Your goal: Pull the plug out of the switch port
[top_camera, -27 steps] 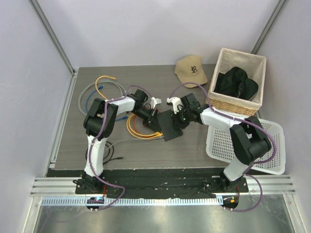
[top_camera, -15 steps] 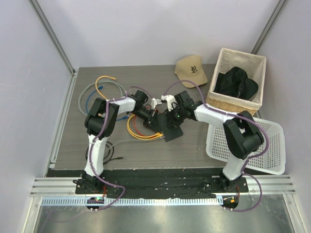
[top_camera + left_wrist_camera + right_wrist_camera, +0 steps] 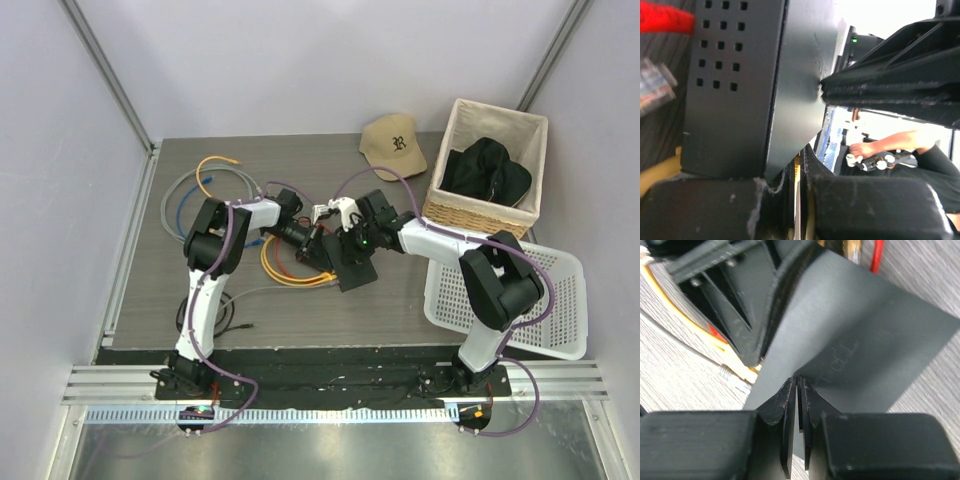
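We see the switch [image 3: 352, 268] lying near the middle of the table [image 3: 390, 312], set askew between the two arms, and both pincers meet at it. The left pincer [image 3: 800, 160] is clenched, its fingers drawn to a thin slit just at a lower corner of the switch's vented side; we cannot tell whether it pinches anything. The right pincer [image 3: 797, 385] is clenched too, its tips resting on the flat top of the switch near one edge. We cannot make out the plug or the port in any view. A red cable [image 3: 876, 255] runs by the switch's far edge, and a coil of yellow cable [image 3: 285, 275] lies just to the switch's left. Farther back sit a tan cap [image 3: 393, 145] and a wicker basket [image 3: 480, 215] holding a black garment [image 3: 487, 170]
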Available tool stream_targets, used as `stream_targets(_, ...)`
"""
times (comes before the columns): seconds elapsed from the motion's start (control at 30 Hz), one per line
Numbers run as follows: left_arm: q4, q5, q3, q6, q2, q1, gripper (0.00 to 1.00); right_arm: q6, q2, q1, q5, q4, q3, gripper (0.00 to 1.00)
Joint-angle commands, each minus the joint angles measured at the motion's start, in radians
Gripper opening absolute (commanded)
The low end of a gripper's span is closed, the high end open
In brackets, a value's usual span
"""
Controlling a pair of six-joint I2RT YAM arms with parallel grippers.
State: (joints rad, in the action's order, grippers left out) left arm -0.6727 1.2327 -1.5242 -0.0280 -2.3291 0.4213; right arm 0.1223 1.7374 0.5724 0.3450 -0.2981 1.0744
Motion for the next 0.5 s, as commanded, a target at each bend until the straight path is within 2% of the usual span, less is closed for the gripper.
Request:
stream_targets(0.0,0.062,0.054,-0.018,0.008,-0.029,-0.007,0.00,0.027,0.083,0.035,-0.061,-0.061,-0.054,0.14)
stream_targets(0.1,0.123,0.028,0.051,-0.012,0.017,-0.006,0.00,0.028,0.086,0.037,-0.067,-0.059,-0.057,0.13)
stream_targets(0.2,0.110,0.022,0.053,0.017,0.039,-0.007,0.00,0.025,0.088,0.038,-0.070,-0.052,-0.059,0.13)
stream_targets(0.4,0.012,0.031,-0.086,0.025,-0.051,-0.023,0.00,0.023,0.083,0.037,-0.075,-0.039,-0.064,0.13)
stream_targets(0.47,-0.019,0.017,-0.102,0.069,-0.053,-0.021,0.00,0.023,0.083,0.038,-0.077,-0.039,-0.065,0.13)
